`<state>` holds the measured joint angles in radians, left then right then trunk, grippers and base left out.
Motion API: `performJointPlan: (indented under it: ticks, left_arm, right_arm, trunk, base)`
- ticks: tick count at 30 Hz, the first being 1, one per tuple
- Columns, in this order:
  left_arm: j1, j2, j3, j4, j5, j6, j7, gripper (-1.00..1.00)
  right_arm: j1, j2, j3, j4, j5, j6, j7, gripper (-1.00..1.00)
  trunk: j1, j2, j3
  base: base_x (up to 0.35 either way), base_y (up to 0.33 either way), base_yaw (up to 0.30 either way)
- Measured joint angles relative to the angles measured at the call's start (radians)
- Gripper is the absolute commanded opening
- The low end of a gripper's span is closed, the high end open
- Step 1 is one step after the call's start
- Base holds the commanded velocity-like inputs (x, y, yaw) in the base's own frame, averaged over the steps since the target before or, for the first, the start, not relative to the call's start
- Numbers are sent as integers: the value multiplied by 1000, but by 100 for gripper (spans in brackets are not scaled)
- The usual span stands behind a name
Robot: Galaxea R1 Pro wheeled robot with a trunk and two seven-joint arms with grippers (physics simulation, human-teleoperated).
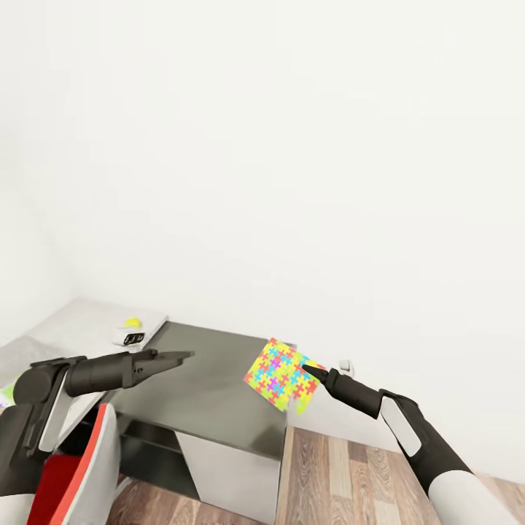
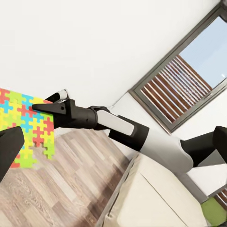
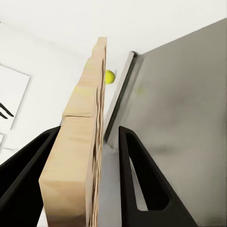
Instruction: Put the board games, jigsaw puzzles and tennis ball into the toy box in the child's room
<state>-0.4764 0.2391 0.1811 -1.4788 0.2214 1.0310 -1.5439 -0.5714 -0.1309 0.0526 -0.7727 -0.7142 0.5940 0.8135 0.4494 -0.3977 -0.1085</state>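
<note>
Between fingers of right gripper (image 1: 310, 371): jigsaw puzzle (image 1: 281, 373), clamped on edge, lifted off table (image 1: 211, 386) for carrying. Left gripper (image 1: 182, 356) hovered empty, spread uncertain. Tennis ball (image 1: 132, 322) ahead, beyond it.

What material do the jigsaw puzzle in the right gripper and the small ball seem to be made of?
Jigsaw puzzle, held by the right gripper: probably wood or pressed board; its edge looks pale tan, matte and layered, under a printed multicoloured face. Tennis ball: yellow-green and matte, possibly felt; too small to be sure.

White-sided table (image 1: 211, 394) w/ grey top; tennis ball (image 1: 132, 322) sits on white counter at its far left end.
</note>
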Motion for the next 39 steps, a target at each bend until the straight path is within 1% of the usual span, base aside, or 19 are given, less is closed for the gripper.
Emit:
performJointPlan:
  ticks: [15,18,21,24,26,28,31,33,35,36,38,39]
  left_arm:
    - [0,0,0,0,1,0,-3,100]
    - [0,2,6,0,0,1,-4,100]
    - [0,13,23,0,1,2,-4,100]
    - [0,43,39,0,1,4,-5,100]
    - [0,79,58,1,3,4,-6,100]
    - [1,112,84,4,4,4,-7,100]
    - [14,146,136,8,8,5,-8,100]
    - [21,154,162,8,10,5,-12,100]
    - [37,164,215,9,9,5,-22,100]
    - [40,165,227,9,8,5,-22,100]
    - [47,171,265,9,5,5,-22,100]
    - [49,176,277,10,4,5,-22,100]
  right_arm:
    - [0,0,0,0,-1,3,-1,-100]
    - [0,-1,0,-4,-2,6,-4,-100]
    - [-1,-1,-1,-10,-3,13,-3,-100]
    - [-1,-2,-1,-29,-5,47,11,-100]
    - [-1,-3,-1,-48,-6,91,30,-100]
    - [-1,-3,-1,-63,-5,116,42,-100]
    - [0,-3,-1,-72,-6,133,51,-100]
    - [0,-3,-1,-73,-6,136,53,-100]
    - [0,-3,-1,-88,-10,148,55,-100]
    - [0,-4,-1,-94,-10,152,55,-100]
    - [0,-4,-1,-139,-14,189,56,-100]
    - [0,-4,-2,-167,-14,213,56,-100]
  trunk:
    - [0,0,0]
    - [0,0,0]
    - [0,0,0]
    - [0,0,0]
    - [0,0,0]
    - [0,0,0]
    - [0,0,0]
    - [0,0,0]
    - [0,0,0]
    - [0,0,0]
    - [0,0,0]
    - [0,0,0]
  base:
    - [0,0,290]
    - [0,0,290]
    - [0,0,290]
    - [0,0,290]
    - [0,0,290]
    - [0,0,290]
    - [0,0,290]
    - [0,0,290]
    - [0,0,290]
    - [0,0,290]
    - [0,0,290]
    - [0,0,290]
